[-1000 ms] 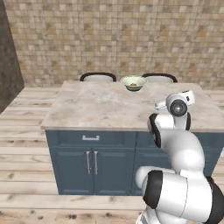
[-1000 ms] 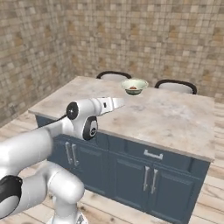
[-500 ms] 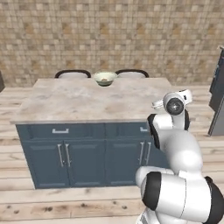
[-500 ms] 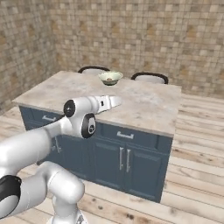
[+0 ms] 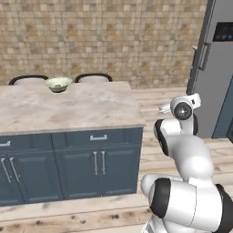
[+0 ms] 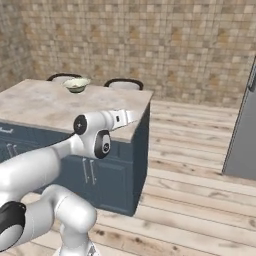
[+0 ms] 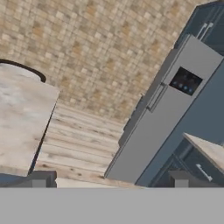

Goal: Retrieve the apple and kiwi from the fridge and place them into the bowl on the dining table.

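Left base view, far left: two dark-framed chairs (image 5: pixel 28 79) are showing behind the far edge of the large dining table with a beige marbled stone top and navy blue cabinet base (image 5: pixel 82 109). The small round pale greenish-white bowl (image 5: pixel 58 84) is sitting on that top near the far edge, upright, between the two chair backs (what it is holding is too small to tell). The apple and kiwi are not showing outside the fridge.

Moving right: the white Franka arm (image 5: pixel 186 159) is rising at lower right, just beside the table's right end, over the light wood plank floor (image 5: pixel 154 98). The two-finger gripper (image 7: pixel 109 178) is pointing past the table corner toward the fridge; in the hand view its two dark fingertips (image 7: pixel 40 178) are standing wide apart with nothing between them, so the hand is spread and not holding anything.

Far right: the tall plain grey two-door fridge with silvery grey vertical bar handles and a black dispenser panel (image 5: pixel 214 68) is standing against the tan tiled wall (image 5: pixel 113 36), both doors closed. It is well apart from the gripper.
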Controlling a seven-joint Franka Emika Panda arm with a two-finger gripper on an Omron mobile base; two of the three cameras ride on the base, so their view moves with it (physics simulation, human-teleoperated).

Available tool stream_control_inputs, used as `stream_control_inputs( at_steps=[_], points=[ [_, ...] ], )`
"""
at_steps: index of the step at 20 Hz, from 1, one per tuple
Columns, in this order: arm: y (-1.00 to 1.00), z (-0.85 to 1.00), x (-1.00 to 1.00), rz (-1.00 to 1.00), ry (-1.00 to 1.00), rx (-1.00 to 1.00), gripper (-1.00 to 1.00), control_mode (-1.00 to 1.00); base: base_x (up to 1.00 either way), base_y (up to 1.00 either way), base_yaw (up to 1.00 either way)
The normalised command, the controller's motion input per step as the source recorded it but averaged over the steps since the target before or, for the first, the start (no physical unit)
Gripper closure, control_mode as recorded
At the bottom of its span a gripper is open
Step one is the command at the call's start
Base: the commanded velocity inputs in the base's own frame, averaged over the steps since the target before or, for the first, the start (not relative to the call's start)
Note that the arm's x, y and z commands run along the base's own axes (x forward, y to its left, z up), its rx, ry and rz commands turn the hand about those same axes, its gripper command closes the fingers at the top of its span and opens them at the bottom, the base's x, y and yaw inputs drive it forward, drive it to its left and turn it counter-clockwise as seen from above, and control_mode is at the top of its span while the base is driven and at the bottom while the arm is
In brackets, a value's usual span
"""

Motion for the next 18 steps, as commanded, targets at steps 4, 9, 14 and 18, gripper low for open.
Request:
stream_control_inputs(
  at_steps=[4,9,14,18],
  points=[
    [0.0,0.0,0.0,0.0,0.0,0.0,-1.0,1.0,0.17,-0.83,-0.11],
    [0.0,0.0,0.0,0.0,0.0,0.0,-1.0,1.0,0.81,-0.42,0.0],
    [0.0,0.0,0.0,0.0,0.0,0.0,-1.0,1.0,1.0,-0.04,0.02],
    [0.0,0.0,0.0,0.0,0.0,0.0,-1.0,1.0,1.0,0.0,0.06]
  ],
)
